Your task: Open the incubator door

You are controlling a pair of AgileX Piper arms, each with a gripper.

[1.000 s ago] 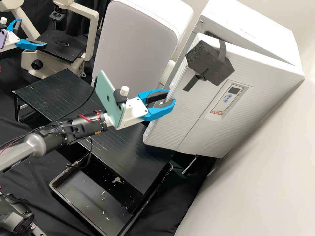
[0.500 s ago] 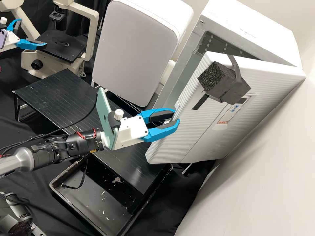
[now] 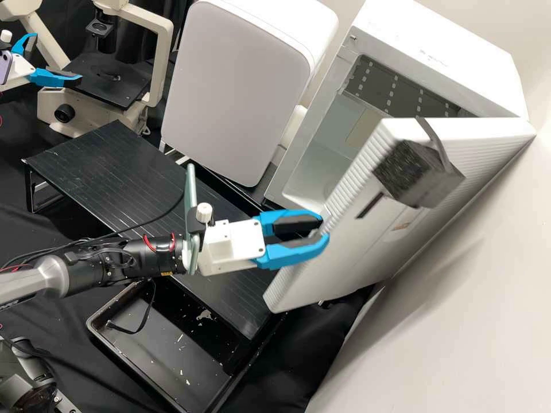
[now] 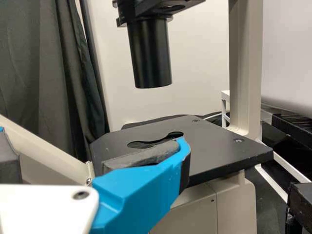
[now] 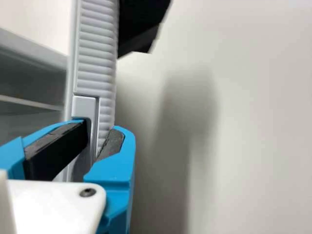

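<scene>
Now swung wider, incubator door (image 3: 344, 261), edge gripped in the right hand (image 3: 324, 227).

Bright room light, soft shadows on pale wall (image 5: 253, 122), faint sheen on black platform (image 3: 109, 166)

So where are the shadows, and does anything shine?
Right wrist view: a soft-edged shadow on the wall beside the incubator door; high view: a fainter one there, plus sheen on the platform; left wrist view: sheen on the microscope stage.
</scene>
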